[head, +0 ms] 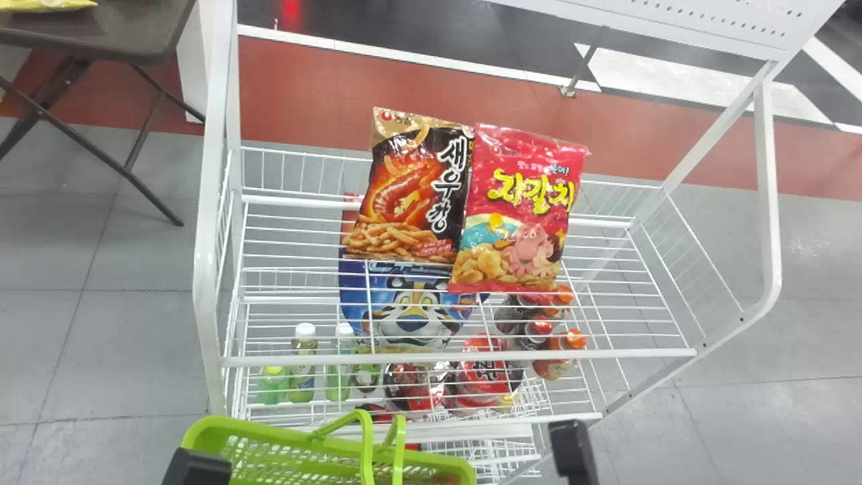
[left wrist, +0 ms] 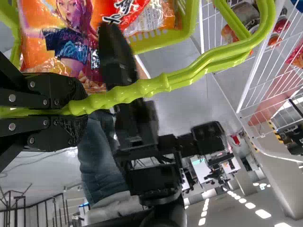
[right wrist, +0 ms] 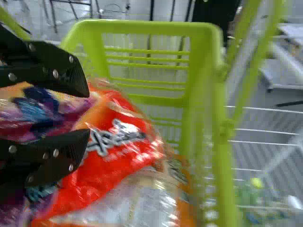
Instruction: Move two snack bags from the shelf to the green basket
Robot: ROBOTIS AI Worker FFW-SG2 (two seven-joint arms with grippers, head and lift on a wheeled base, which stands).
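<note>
At about 12 o'clock in the head view, a brown-and-black foil snack bag (head: 411, 192) with a gold top band lies on the upper tier of the white wire shelf (head: 626, 353). Touching it, toward 2 o'clock, lies a pinkish-red foil snack bag (head: 522, 215) with yellow lettering. The slotted lime-green plastic basket (head: 269, 430) sits at 7 o'clock, on the near side of the shelf, its curved green handles (head: 368, 448) raised.

The left gripper (left wrist: 78, 109), seen in its wrist view, is clamped on the handles, its fingers nearly together around them. The right gripper (right wrist: 78, 111) is at the basket's mouth with its fingers wide apart, over a shiny orange-and-red plastic bag (right wrist: 111, 156) lying within the basket's walls; whether either finger presses on that bag I cannot tell. In the head view a black part of the left arm (head: 195, 468) shows between 7 and 8 o'clock, and a black part of the right arm (head: 572, 451) at 5 o'clock.

Lower on the rack, a blue tiger-printed package (head: 414, 316) and round red-and-black packs (head: 485, 384) are near 6 o'clock, orange-capped bottles (head: 555, 364) near 4, and small green bottles (head: 303, 377) between 7 and 8. A dark folding desk (head: 114, 34) stands at 10 o'clock, carrying a yellow packet (head: 40, 4).
</note>
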